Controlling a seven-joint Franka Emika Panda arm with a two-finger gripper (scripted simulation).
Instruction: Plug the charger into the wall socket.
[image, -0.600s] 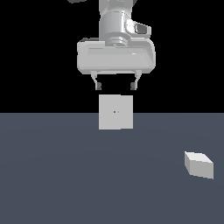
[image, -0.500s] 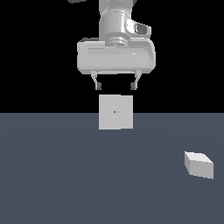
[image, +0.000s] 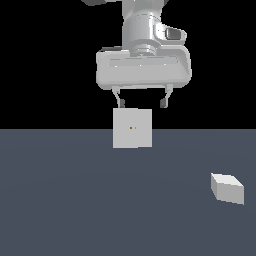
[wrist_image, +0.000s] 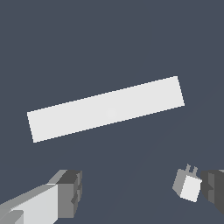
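High above floor (image: 60, 210), gripper (image: 141, 104) open wide, empty, over wall socket (image: 132, 128). Charger (image: 227, 188) well apart toward exterior view's right, prongs visible at wrist.

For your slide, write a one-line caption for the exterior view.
Open end effector hovers above the upright wall socket; charger lies apart on the floor.

The wall socket (image: 132, 128) is showing as a pale grey square plate carrying a tiny orange dot at its centre, and from the wrist view its top edge (wrist_image: 106, 108) is appearing as a plain near-white bar. The charger (image: 227, 188) is rendering white-grey, its faces shading lighter and darker. The gripper (image: 142, 103) is displaying a glossy light grey body with dark fingertips (wrist_image: 70, 193), all lying over a uniform slate blue-grey floor (image: 75, 200) beneath a black backdrop.
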